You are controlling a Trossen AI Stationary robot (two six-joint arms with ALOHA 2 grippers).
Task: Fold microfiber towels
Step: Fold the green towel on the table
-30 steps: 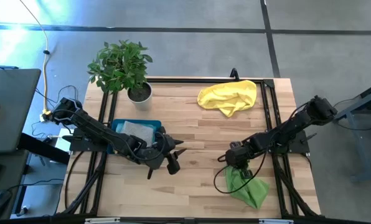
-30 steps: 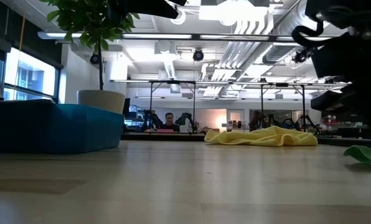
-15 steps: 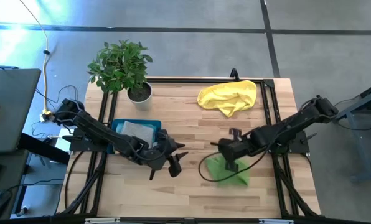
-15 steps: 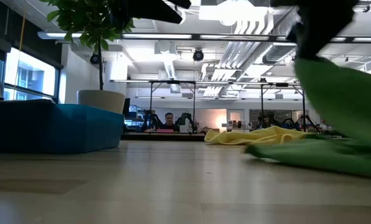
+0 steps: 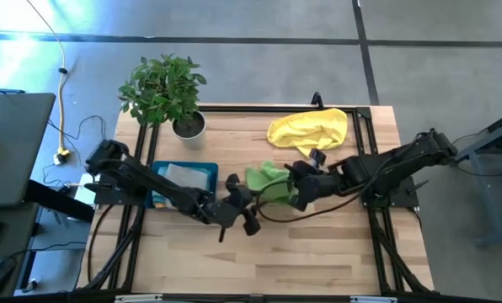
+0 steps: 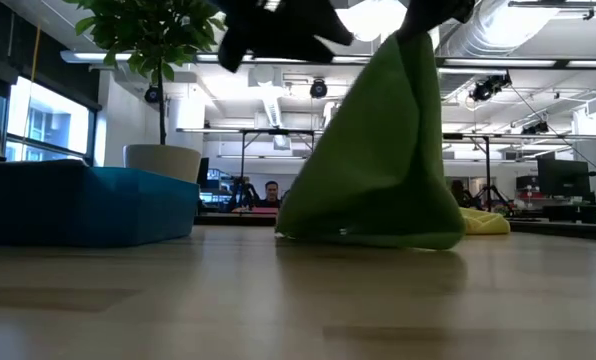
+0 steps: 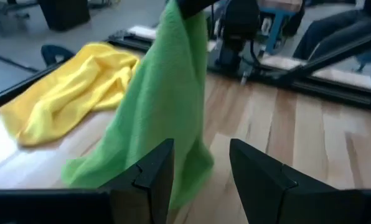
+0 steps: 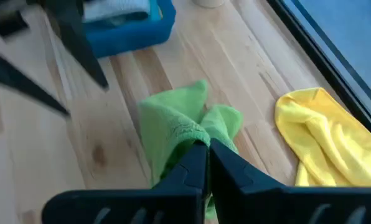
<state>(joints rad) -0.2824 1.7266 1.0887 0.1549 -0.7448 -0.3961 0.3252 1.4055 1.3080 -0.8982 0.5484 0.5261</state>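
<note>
The table's near half is bare wood. Mid-table, the right gripper pinches a green towel, which hangs with its hem on the wood. The left gripper, fingers apart and empty, is just beside it. One tray at left holds grey cloth; a yellow towel and plant sit farthest
</note>
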